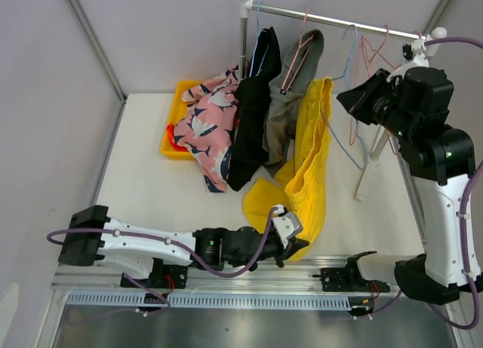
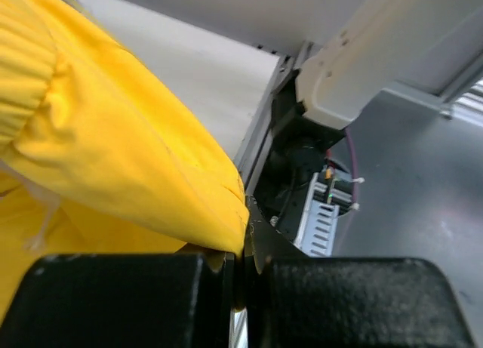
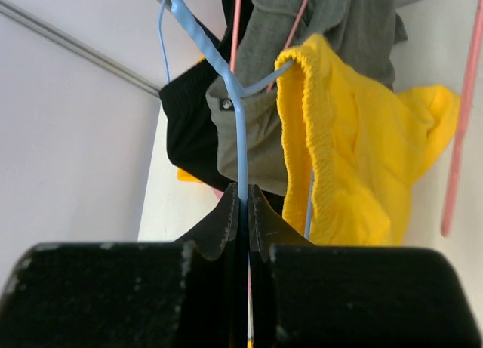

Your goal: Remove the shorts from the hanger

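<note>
The large yellow shorts (image 1: 311, 159) hang from a light blue hanger (image 3: 241, 137) on the rack, and their lower end trails onto the table. My left gripper (image 1: 290, 242) is low at the table's front edge, shut on the hem of the yellow shorts (image 2: 113, 159). My right gripper (image 3: 243, 206) is up by the rail, shut on the blue hanger's wire, next to the yellow waistband (image 3: 302, 99). Black shorts (image 1: 253, 114) and grey shorts (image 1: 290, 99) hang to the left. Pink patterned shorts (image 1: 207, 129) and an orange-red garment (image 1: 175, 140) lie at the bin.
A yellow bin (image 1: 181, 91) sits at the back left of the table. The metal rail (image 1: 332, 20) crosses the back on a post (image 1: 243, 38). Bare pink hangers (image 1: 373, 50) dangle near my right arm. The right arm's base (image 2: 362, 53) is to the right of the left gripper.
</note>
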`<action>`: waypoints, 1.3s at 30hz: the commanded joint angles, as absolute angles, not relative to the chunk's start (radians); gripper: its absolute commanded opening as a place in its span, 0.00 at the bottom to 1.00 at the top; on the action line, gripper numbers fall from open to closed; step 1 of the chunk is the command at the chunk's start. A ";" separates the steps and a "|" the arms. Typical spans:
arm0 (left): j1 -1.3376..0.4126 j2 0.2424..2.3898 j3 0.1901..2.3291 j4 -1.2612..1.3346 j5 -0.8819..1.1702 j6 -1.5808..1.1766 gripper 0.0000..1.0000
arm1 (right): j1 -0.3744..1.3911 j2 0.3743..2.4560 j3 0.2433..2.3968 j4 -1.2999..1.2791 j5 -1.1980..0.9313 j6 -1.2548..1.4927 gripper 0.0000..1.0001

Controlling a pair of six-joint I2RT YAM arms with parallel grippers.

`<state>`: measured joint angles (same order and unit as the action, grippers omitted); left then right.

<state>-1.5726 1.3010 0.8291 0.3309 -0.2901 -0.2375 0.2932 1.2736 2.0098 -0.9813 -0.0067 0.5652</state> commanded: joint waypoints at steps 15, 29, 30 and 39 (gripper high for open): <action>-1.218 1.627 1.781 -0.379 -0.432 -0.270 0.00 | 0.334 0.900 1.854 -1.087 -0.032 0.747 0.00; -1.101 1.106 1.833 -0.620 -0.778 -0.080 0.00 | 0.273 1.305 2.134 -0.970 0.072 0.514 0.00; -1.038 1.136 1.873 -0.617 -0.703 -0.034 0.00 | 0.256 1.321 2.138 -0.957 0.061 0.511 0.00; -0.546 1.606 2.580 -0.562 -0.281 0.080 0.00 | 0.101 1.359 1.993 -0.810 -0.098 0.531 0.00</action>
